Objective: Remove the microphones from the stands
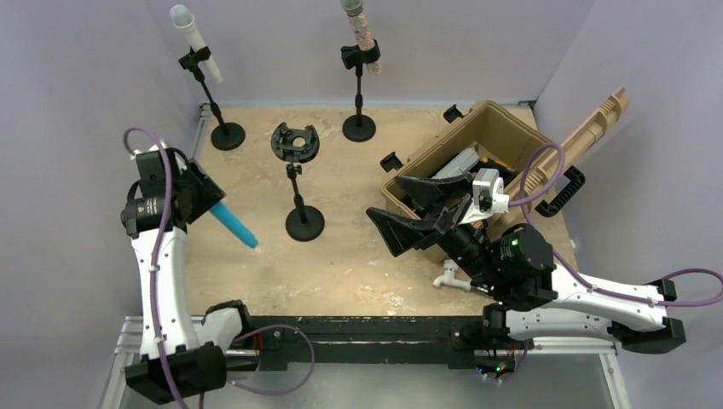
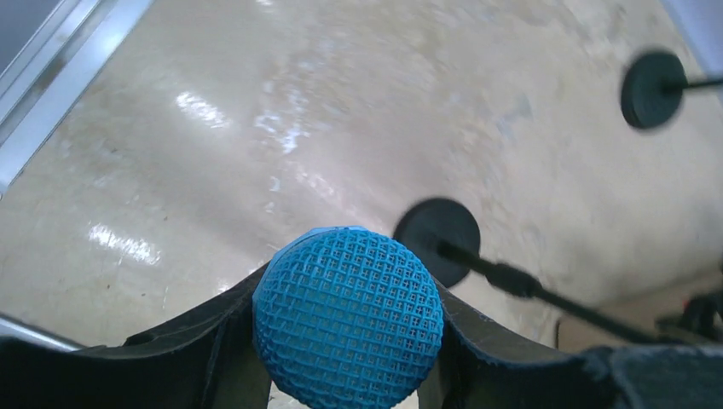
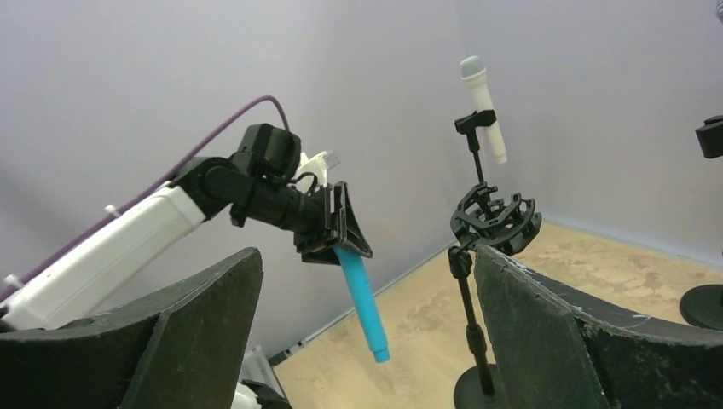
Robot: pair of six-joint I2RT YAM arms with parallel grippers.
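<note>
My left gripper point(image 1: 207, 203) is shut on a blue microphone point(image 1: 234, 224), held in the air above the table at the left, handle pointing down and right. Its blue mesh head point(image 2: 348, 315) sits between my left fingers. It shows hanging from the left gripper in the right wrist view point(image 3: 361, 302). The middle stand point(image 1: 297, 183), with a black ring-shaped shock mount point(image 1: 295, 142), has nothing in it. My right gripper point(image 1: 407, 210) is open and empty, in the air in front of the tan case.
A white microphone point(image 1: 195, 41) stands in a stand at the back left and a speckled one point(image 1: 364, 34) at the back centre. An open tan case point(image 1: 477, 162) lies at the right. A small white part point(image 1: 449, 277) lies near the right arm.
</note>
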